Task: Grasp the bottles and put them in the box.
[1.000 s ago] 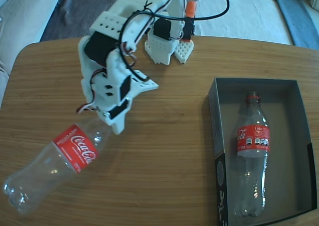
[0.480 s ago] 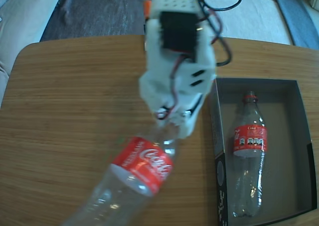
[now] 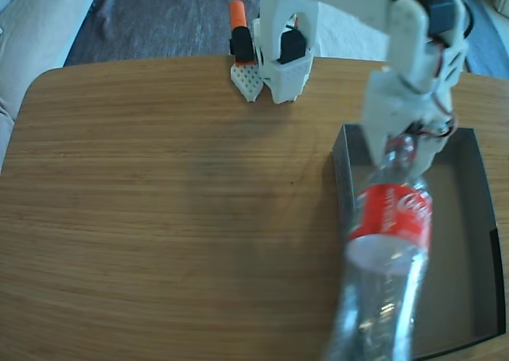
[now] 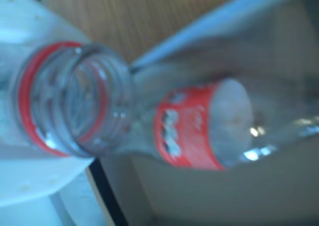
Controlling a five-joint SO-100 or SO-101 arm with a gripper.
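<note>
Where the wrist view is closest, an open bottle mouth with a red neck ring (image 4: pixel 65 99) fills the left, blurred, against the white pincer. Beyond it a red label (image 4: pixel 187 124) shows, though which bottle it belongs to I cannot tell. From the fixed view, the pincer (image 3: pixel 406 142) is clamped on the neck of a bottle (image 3: pixel 386 250) hanging tilted over the box (image 3: pixel 469 242) on the wooden table (image 3: pixel 159 218).

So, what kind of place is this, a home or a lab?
Probably a living room at home. The arm is mounted on a rounded wooden table, a pale cushion like a sofa's sits at the top left of the fixed view, and a grey and white rug lies behind.
</note>
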